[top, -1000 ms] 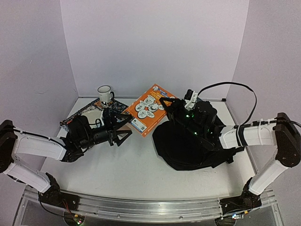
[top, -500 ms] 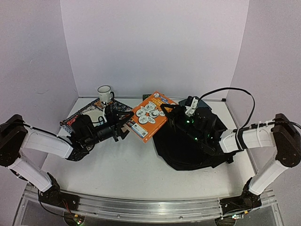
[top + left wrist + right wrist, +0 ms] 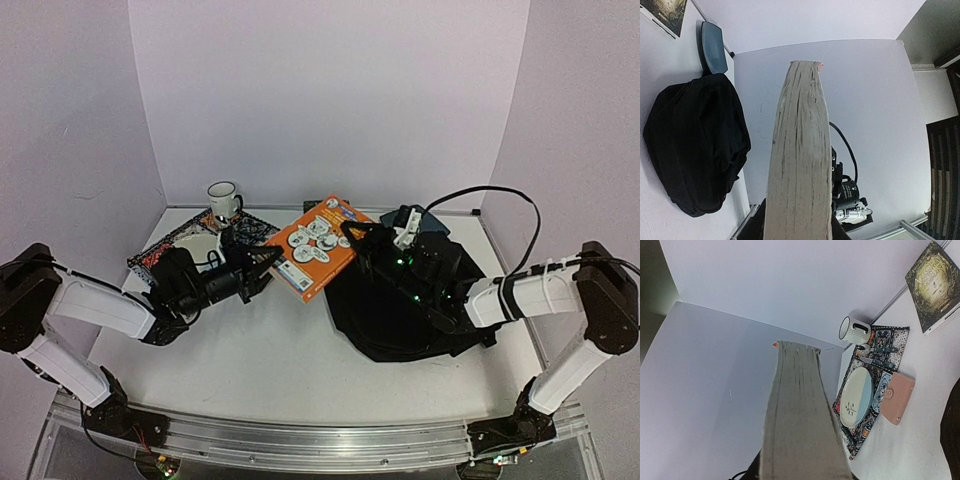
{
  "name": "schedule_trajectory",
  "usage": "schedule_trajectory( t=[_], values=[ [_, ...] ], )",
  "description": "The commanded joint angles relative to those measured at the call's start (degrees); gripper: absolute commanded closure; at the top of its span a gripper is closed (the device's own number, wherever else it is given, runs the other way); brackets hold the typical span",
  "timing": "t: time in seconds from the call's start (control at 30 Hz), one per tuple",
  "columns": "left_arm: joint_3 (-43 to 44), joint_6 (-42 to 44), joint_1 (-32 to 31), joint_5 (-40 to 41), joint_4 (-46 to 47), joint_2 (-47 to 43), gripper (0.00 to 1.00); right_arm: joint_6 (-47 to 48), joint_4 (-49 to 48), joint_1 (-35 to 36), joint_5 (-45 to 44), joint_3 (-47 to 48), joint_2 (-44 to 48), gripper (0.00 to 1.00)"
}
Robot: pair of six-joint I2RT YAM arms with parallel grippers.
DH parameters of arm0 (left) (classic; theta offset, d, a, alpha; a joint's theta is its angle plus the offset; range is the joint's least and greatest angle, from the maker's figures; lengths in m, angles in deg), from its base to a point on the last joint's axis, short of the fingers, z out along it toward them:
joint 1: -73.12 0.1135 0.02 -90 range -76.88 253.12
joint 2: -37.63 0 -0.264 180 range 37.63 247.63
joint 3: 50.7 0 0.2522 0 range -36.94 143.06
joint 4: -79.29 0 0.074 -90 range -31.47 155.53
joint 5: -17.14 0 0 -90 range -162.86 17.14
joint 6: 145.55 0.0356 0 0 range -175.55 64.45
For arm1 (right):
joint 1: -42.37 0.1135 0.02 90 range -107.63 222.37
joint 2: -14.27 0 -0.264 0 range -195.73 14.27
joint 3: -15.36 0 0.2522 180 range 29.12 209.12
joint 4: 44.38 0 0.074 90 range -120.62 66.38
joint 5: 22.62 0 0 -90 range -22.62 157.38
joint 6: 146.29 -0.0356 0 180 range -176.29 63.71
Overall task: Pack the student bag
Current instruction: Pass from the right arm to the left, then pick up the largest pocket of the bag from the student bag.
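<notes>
The student bag (image 3: 400, 315), a floppy black backpack, lies on the table at the right, also seen in the left wrist view (image 3: 695, 145). An orange book (image 3: 318, 245) with cartoon pictures hangs tilted above the table, just left of the bag. My left gripper (image 3: 264, 270) is shut on its left edge. My right gripper (image 3: 358, 240) holds its right edge from over the bag. In each wrist view the book's grey page edge (image 3: 800, 165) (image 3: 800, 425) fills the space between that gripper's jaws (image 3: 799, 225) (image 3: 802, 465).
A patterned placemat (image 3: 160, 255) at the left carries a plate (image 3: 855, 397) and a pink wallet (image 3: 896, 397). A white mug (image 3: 222, 198) stands behind it. A dark book (image 3: 935, 285) and a teal pad (image 3: 712, 45) lie by the back wall.
My left gripper went from open beside the book to shut on its left edge. The book, held by the right gripper, shifted a little lower.
</notes>
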State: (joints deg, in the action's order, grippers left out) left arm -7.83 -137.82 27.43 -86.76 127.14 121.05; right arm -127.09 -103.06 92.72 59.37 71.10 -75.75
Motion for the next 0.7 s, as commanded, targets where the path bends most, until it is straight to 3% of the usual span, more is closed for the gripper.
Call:
schedule_trajectory(
  t=[0.0, 0.3, 0.67],
  values=[
    [-2.5, 2.7, 3.4, -0.5, 6.3, -2.3, 1.0, 8.9, 0.3, 0.4, 0.6, -0.3, 4.3, 0.59],
    [-6.6, 5.1, 12.8, -10.9, 6.3, -0.9, 1.0, 29.4, 43.0, 0.4, -0.3, 7.9, 10.0, 0.29],
    [-5.9, 5.6, 17.6, -21.6, 5.8, 1.9, 1.0, 46.2, 78.7, 1.2, 0.0, 14.5, 6.8, 0.26]
  ],
)
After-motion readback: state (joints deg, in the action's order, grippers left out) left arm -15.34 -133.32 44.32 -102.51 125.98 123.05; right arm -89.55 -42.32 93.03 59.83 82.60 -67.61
